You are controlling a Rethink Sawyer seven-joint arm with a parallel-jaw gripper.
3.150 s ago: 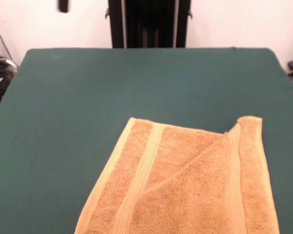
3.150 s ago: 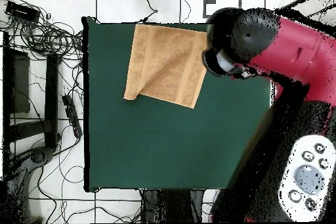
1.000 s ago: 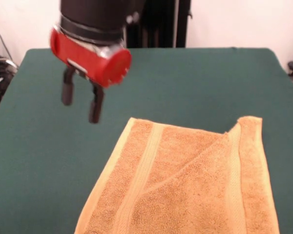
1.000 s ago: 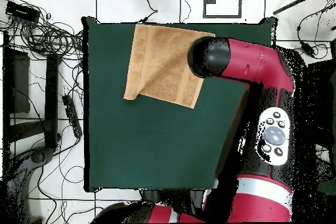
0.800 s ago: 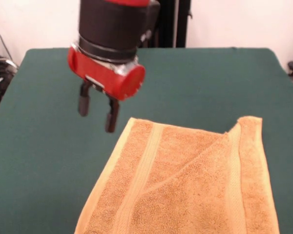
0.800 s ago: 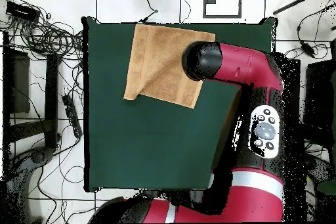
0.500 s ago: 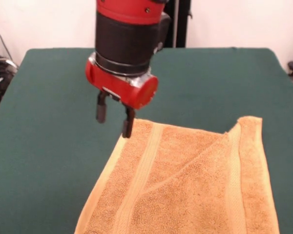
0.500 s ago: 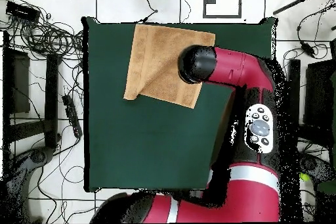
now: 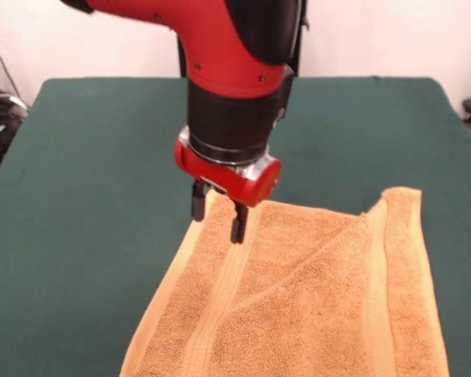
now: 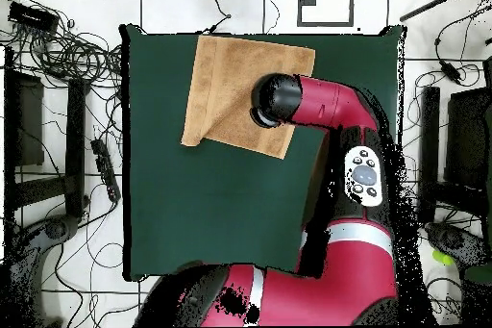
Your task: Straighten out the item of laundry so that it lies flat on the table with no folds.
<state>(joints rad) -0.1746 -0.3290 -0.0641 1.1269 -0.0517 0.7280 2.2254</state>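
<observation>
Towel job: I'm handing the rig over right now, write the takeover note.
Pincer: open, empty, hanging over the towel's far corner, next to the pale woven band. The tips do not touch the cloth.
Towel: at the table's front end, opposite the robot.
Done: nothing grasped.
Left: a diagonal wrinkle remains, running in from one corner across the cloth; smooth it out and lay the towel flat.

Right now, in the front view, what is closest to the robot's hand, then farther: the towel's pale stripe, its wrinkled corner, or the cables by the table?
1. Pale stripe: directly under the hand.
2. Wrinkled corner: picture's right.
3. Cables: off the table, far left.
</observation>
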